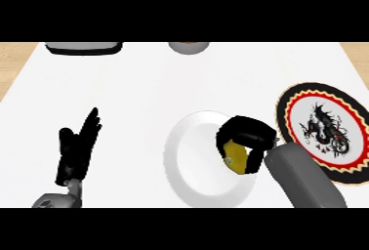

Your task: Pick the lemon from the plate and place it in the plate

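Observation:
A yellow lemon (235,157) lies at the right side of a plain white plate (194,161) in the middle of the counter. My right hand (247,136) covers it from above, its fingers curled round the lemon so only part of the yellow shows. To the right sits a second plate (302,105) with a black rim, red and yellow zigzag bands and a black dragon drawing; my right forearm (302,180) overlaps its lower left edge. At the left my left hand (75,149) rests open, fingers pointing up, away from both plates.
A dark grey appliance (83,47) shows at the counter's back left edge. A grey rounded object (189,47) stands at the back centre. The white counter is bordered by wood at both sides.

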